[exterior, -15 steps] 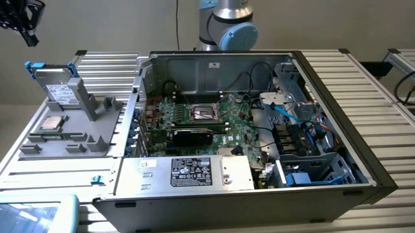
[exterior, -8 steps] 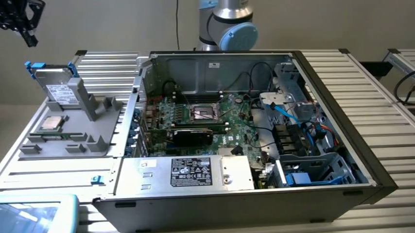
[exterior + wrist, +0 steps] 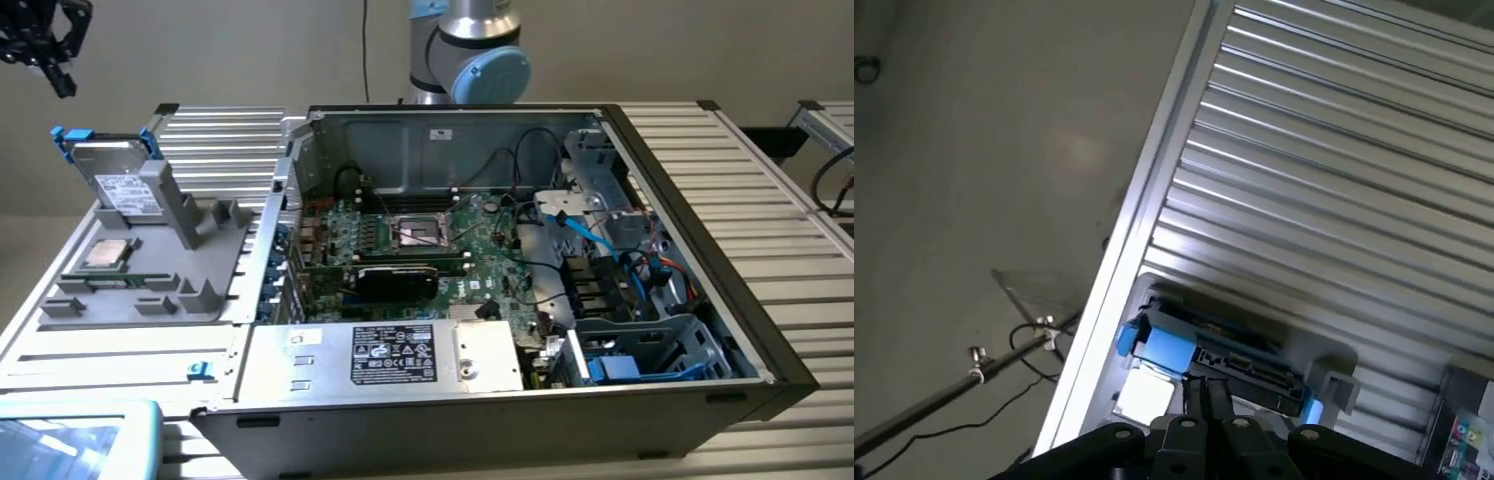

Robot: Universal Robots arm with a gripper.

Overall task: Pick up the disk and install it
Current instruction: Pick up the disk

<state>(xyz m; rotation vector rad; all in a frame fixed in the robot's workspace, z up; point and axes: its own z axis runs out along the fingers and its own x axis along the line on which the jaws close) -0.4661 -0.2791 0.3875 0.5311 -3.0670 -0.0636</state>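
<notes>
The disk (image 3: 118,178) is a silver-grey drive with a white label in a bright blue carrier. It stands on edge in a grey holder (image 3: 174,250) at the exterior view's left. My gripper (image 3: 62,86) hangs high above and slightly left of it, apart from it, shut with nothing between its fingers. In the wrist view the disk's (image 3: 1219,358) blue-framed top edge lies straight below the gripper (image 3: 1206,398), whose dark fingers are pressed together.
An open computer case (image 3: 527,260) with motherboard, cables and a blue-railed drive bay (image 3: 654,355) fills the middle. A small CPU chip (image 3: 107,255) rests on the grey holder. A silver box with a black label (image 3: 400,355) sits at the case front. Ribbed aluminium table (image 3: 1334,170) surrounds everything.
</notes>
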